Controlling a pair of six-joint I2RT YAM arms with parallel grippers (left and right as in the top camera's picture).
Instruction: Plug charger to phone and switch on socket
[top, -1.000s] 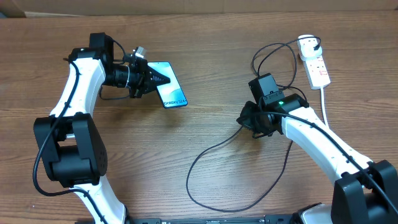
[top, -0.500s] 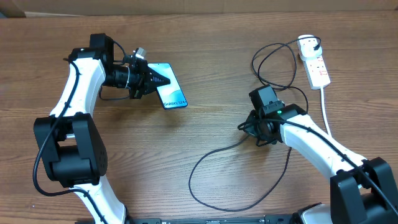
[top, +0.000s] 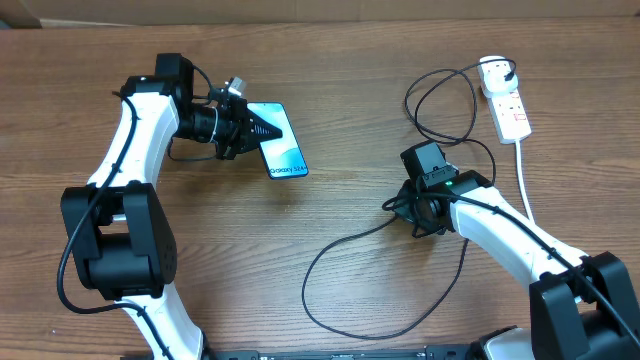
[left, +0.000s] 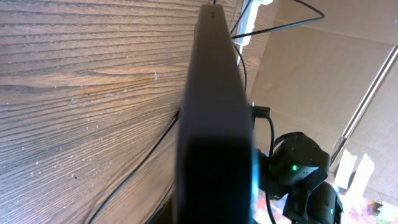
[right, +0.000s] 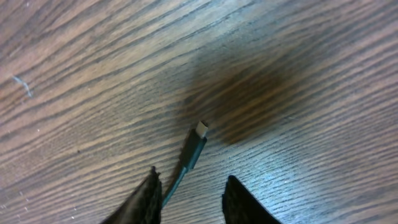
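The step in hand looks to be putting down the charger (right: 191, 155). Its small plug tip (right: 201, 129) is laid flat on the worktop (top: 330, 60), right of the middle, between the right jaws. These jaws are held apart and nothing is gripped. The black part just behind the metal end should be let go gently, so the tip is kept straight and is not pushed away. The phone (top: 281, 143) is held just left of the middle, a little to the back, by the left jaws, which are shut on one end of it, with the screen up. The socket (top: 510, 105) is found at the back right corner, well apart. The right arm (top: 500, 225) is bent low with its wrist pointed down. The left arm (top: 135, 130) is stretched along the left edge, with its wrist turned sideways toward the middle.
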